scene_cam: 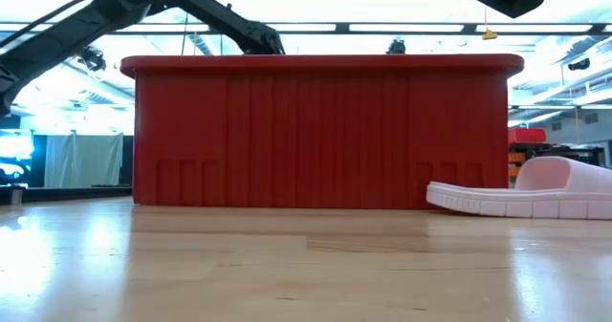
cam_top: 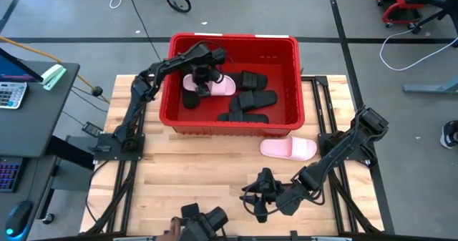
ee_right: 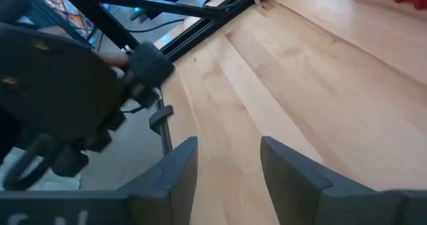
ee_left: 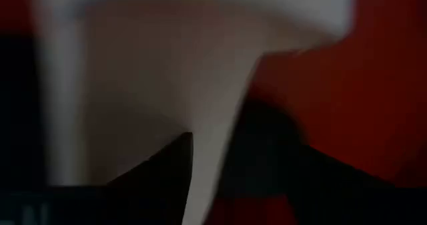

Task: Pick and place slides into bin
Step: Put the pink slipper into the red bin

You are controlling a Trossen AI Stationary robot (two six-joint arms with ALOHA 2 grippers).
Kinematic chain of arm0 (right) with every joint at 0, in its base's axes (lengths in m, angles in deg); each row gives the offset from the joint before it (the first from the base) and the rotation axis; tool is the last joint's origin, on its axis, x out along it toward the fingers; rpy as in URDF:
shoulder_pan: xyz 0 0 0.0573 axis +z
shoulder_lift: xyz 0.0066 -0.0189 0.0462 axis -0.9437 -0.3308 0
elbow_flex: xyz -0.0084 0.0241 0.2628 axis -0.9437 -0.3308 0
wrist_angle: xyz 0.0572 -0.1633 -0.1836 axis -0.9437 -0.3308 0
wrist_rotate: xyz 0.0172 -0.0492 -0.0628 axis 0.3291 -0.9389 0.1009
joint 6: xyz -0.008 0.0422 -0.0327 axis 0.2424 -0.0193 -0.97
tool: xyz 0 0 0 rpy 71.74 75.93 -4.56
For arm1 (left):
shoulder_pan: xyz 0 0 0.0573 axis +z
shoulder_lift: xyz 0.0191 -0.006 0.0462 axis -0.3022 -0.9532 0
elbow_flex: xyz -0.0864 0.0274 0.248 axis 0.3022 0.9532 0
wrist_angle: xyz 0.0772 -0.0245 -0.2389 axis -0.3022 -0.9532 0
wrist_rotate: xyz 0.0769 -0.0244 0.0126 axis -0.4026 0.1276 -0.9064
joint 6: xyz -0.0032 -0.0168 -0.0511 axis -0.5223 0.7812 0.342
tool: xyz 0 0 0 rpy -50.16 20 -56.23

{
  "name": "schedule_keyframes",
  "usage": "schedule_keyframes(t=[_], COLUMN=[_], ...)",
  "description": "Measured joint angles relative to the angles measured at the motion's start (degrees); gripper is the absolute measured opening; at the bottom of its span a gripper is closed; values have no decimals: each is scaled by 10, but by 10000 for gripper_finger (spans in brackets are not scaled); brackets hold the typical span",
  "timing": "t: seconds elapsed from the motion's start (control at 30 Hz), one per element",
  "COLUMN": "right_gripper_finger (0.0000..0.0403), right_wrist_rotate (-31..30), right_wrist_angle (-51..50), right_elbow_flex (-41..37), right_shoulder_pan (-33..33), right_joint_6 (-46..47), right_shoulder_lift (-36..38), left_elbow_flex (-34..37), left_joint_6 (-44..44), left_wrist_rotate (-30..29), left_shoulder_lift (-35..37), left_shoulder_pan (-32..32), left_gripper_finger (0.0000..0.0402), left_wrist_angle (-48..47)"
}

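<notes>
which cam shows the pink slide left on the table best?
High view: the whole pink slide lies flat on the wood just outside the bin, toward the right arm. Low view shows only its side profile, cut off at the frame edge. The right wrist view misses it; the left wrist view looks into the bin.

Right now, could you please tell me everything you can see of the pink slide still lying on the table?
The pink slide on the table is a pale pink open-toe sandal with a wide strap and a ridged sole edge, seemingly foam or rubber. It lies flat, sole down, lengthwise along the near wall of the red bin, just outside it, apparently not touching. Neither gripper touches it.
</notes>
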Motion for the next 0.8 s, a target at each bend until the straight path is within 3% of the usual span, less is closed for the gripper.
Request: schedule_keyframes(t=[0.23,0.37,0.57,0.8], right_gripper_finger=[169,169,169,169], right_wrist_rotate=[0,0,6,130], right_wrist_angle=[-1,-4,-80,-138], right_elbow_flex=[0,0,0,0], right_shoulder_pan=[-7,-17,-46,-53], right_joint_6=[-25,-37,62,110], right_shoulder_lift=[0,0,0,0], left_elbow_flex=[0,0,0,0], left_joint_6=[-6,-12,-10,26], left_wrist_rotate=[-87,-89,-87,-87], left_shoulder_lift=[51,92,174,290], left_shoulder_pan=[-1,-9,-38,-99], left_gripper_finger=[221,212,194,174], left_wrist_angle=[-34,-36,-20,72])
